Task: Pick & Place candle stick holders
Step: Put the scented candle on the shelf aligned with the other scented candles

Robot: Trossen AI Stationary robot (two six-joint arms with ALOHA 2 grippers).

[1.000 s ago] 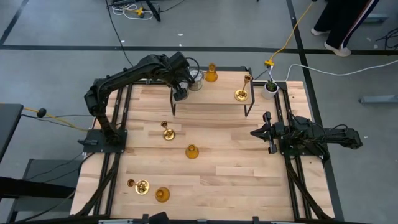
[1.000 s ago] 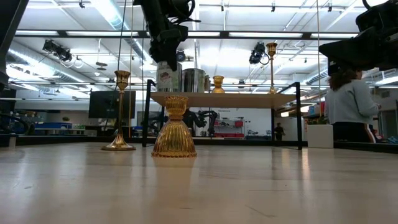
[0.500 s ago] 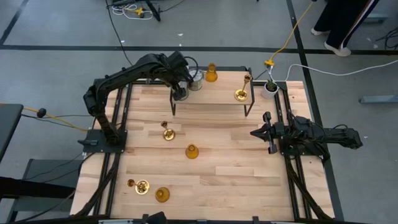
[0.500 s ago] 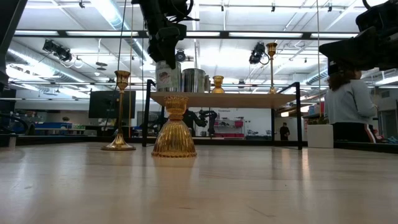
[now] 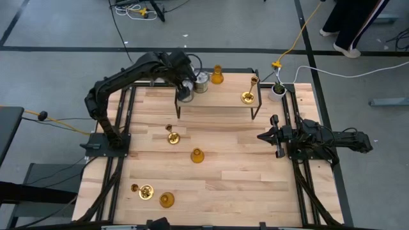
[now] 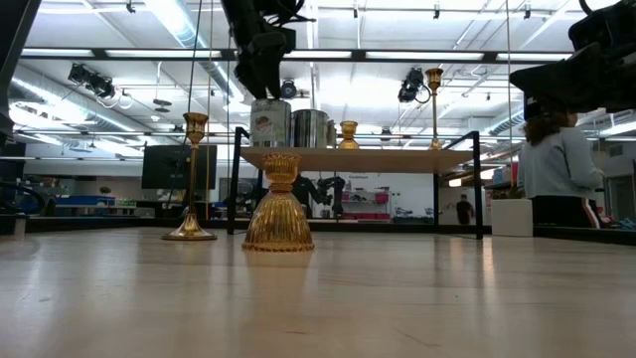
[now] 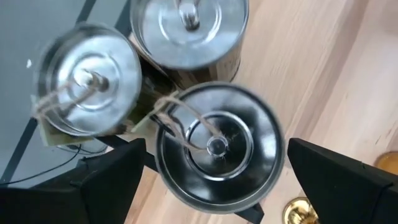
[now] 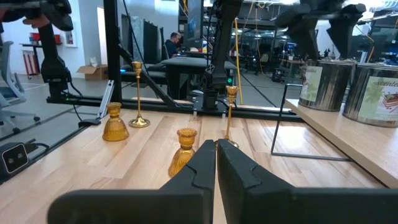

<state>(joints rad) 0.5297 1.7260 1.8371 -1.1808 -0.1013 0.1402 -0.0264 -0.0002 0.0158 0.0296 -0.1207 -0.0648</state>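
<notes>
My left pincer [image 7: 208, 180], fingers wide apart, hangs over a silvery metal tin [image 7: 214, 146] on the shelf [image 5: 223, 96]; prob. light, slick, so I'd grip its sides gently.

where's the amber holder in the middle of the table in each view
High view: the amber holder at table centre.
Low view: front and centre.
Left wrist view: partly in it, at the right edge.
Right wrist view: just above the shut right gripper, at.
Shared landmark: the raised shelf.
</notes>
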